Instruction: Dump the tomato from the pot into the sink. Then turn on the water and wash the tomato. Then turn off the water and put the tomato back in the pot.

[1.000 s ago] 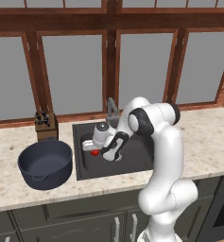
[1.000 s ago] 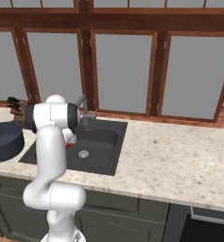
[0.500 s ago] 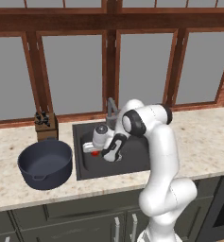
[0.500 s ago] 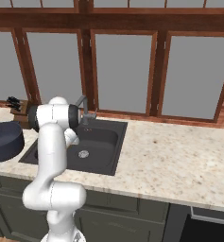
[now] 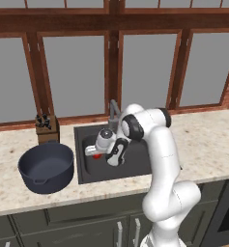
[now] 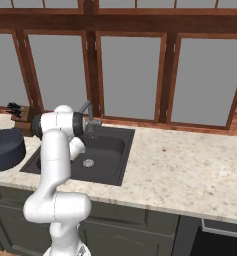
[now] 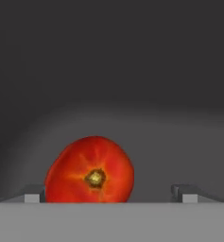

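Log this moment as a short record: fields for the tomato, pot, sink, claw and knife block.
tomato: on the sink floor, left part of the basin, between the claw's fingertips but nearer the left one
pot: upright on the counter left of the sink, nothing visible inside
sink: black basin, no running water visible
claw: open, lowered into the sink at the tomato, not gripping it
knife block: behind the pot, by the window

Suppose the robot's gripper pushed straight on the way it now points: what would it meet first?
Most likely the small round red tomato, lying between the open gripper's fingertips, off-centre toward one; behind it the matte black sink. Exact depth is unclear.
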{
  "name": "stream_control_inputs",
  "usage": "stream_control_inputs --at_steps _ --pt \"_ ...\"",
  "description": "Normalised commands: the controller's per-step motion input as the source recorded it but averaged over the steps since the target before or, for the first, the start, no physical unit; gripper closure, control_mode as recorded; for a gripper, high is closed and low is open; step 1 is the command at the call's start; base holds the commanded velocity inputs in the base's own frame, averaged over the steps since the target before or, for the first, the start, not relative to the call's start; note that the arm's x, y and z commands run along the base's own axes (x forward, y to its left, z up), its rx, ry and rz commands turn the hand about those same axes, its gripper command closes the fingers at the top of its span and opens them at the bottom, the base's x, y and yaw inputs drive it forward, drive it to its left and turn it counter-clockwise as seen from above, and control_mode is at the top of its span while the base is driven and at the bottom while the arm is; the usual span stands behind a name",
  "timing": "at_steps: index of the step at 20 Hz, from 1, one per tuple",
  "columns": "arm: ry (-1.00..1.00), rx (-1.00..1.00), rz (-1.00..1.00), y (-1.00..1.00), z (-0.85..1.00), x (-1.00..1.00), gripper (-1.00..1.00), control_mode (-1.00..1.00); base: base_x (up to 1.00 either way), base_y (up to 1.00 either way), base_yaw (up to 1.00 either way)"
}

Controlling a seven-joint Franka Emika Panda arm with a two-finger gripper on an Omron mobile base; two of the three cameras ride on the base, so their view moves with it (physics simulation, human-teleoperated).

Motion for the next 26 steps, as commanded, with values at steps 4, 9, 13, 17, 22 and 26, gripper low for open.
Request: stream_control_inputs --at_steps 4,9,13,17,22,26 --pt "0.07 0.00 0.05 0.14 -0.32 0.30 -1.00 -1.00 0.00 0.00 0.00" --pt "0.07 0.00 0.04 0.23 -0.43 0.12 -1.00 -1.00 0.00 0.00 0.00" --pt "0.10 0.00 0.01 0.39 -0.45 0.04 1.00 -1.00 0.00 0.00 0.00" --pt "0.11 -0.01 0.00 0.31 -0.47 0.04 1.00 -1.00 0.00 0.00 0.00" --pt "0.11 -0.02 0.00 0.15 -0.23 0.00 1.00 -1.00 0.00 0.00 0.00" --pt "0.01 0.00 -0.08 -0.08 0.70 -0.26 1.00 -1.00 0.00 0.00 0.00"
